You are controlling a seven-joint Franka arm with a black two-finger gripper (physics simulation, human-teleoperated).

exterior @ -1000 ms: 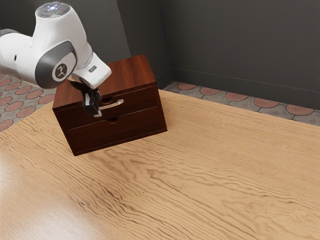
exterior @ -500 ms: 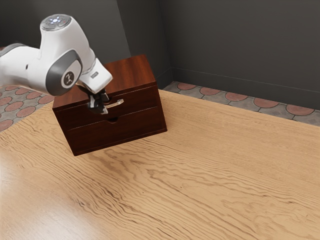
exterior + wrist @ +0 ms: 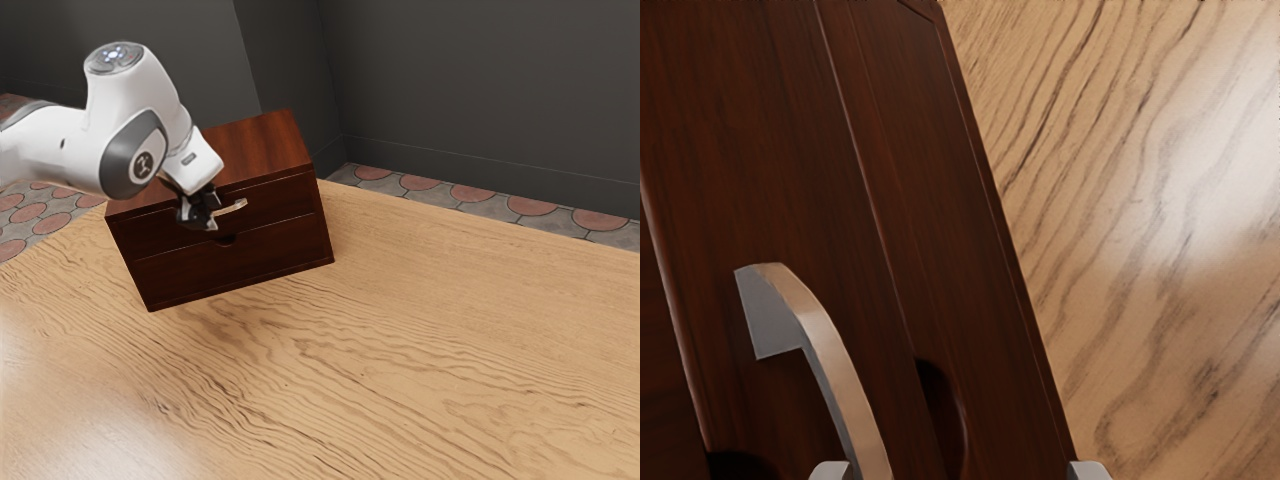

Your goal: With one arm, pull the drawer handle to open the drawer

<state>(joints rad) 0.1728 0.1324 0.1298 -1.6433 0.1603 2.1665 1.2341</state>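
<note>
With the drawer (image 3: 272, 198) apparently shut in the box (image 3: 262, 145) at the desk's (image 3: 420, 350) far corner, the gripper (image 3: 200, 215) straddles the handle (image 3: 234, 207), fingers spread, unclenched: the reach step; next, clench and pull straight outward.

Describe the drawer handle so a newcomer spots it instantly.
Find the dark wooden cabinet at the table's far corner. On its upper drawer front sits a curved silver handle, beside the hand. It is the only metal piece; the lower drawer shows just a notch.
</note>
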